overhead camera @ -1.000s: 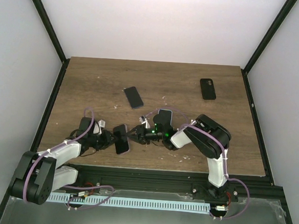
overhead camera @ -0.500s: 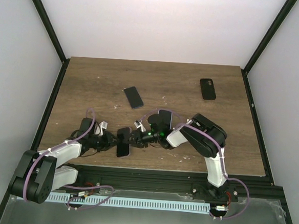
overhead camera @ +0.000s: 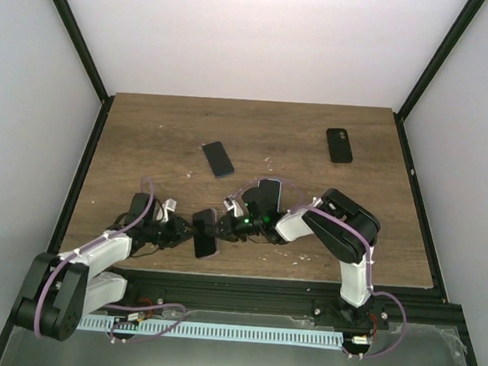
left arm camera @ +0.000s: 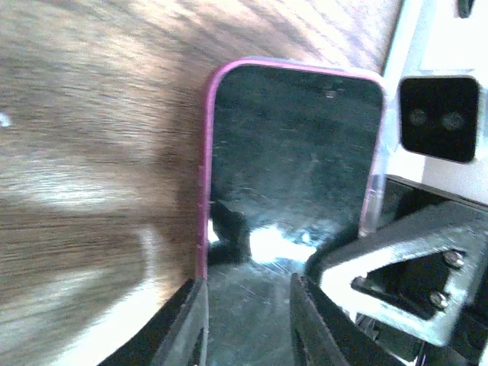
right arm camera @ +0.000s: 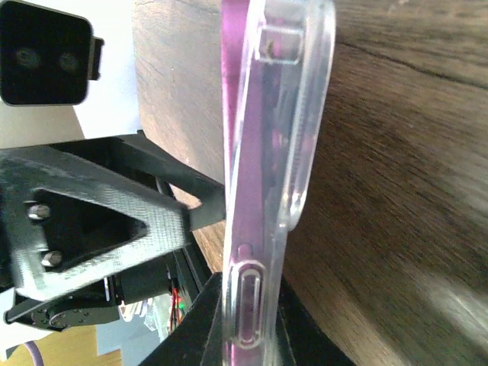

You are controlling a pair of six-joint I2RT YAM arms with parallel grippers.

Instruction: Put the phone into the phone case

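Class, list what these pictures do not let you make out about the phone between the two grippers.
- Top view: the phone is too small to show whether it sits fully in the case.
- Left wrist: its near end is cut off by the frame's bottom edge.
- Right wrist: edge-on, so its screen is hidden.

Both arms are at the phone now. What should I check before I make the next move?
1. Grip of left hand on the phone: none, it is open.
2. Grip of right hand on its thin edge: ok.
3. Fit of phone case all round: cannot tell; the clear shell seems to stand off at one end.
4. Phone lifted off the table: cannot tell.
5. All three other phones apart from the arms: no, one lies partly under the right arm.
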